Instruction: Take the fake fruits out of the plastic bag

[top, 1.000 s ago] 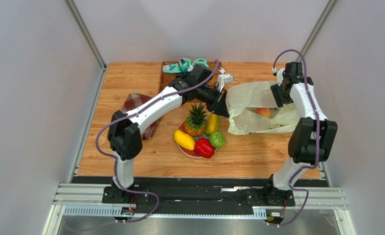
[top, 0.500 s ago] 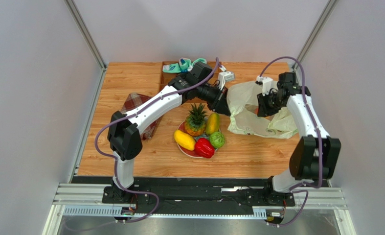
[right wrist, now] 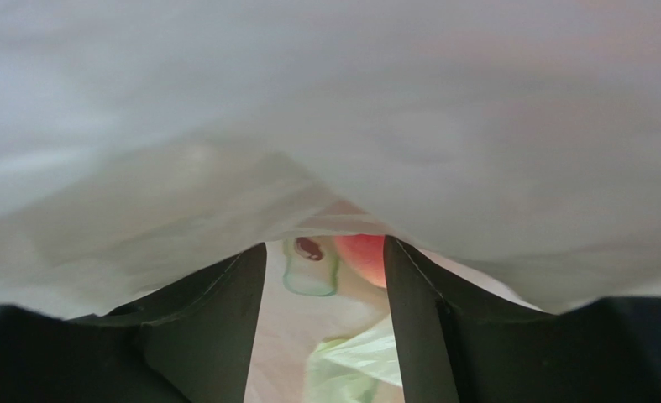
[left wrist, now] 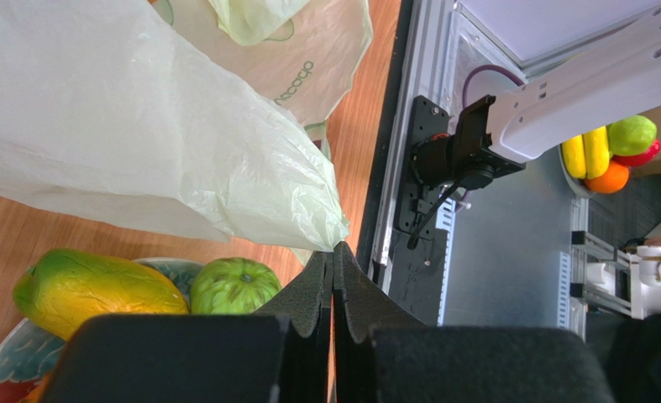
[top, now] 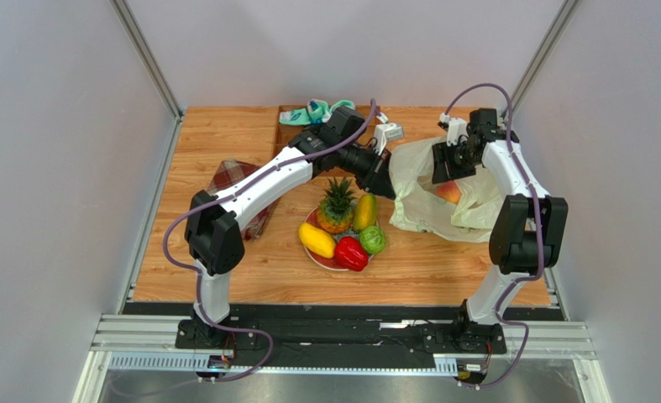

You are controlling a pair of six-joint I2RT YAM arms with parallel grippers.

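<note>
Worktop [top: 224, 143] carries the plastic bag [top: 422, 180] at its right, just beside a plate [top: 323, 263] of fake fruits [top: 336, 214] already out. Left gripper [left wrist: 334, 252] is pinched together on the bag's corner and should hold the mouth taut. Right gripper [right wrist: 325, 248], fingers apart inside the mouth, should straddle the peach [right wrist: 364, 254] before closing. Film hides part of that peach and anything behind it.

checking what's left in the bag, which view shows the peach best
Top external: the peach shows plainly in the plastic bag. Right wrist shows only a blurred orange-red edge behind plastic; left wrist shows no clear peach.
</note>
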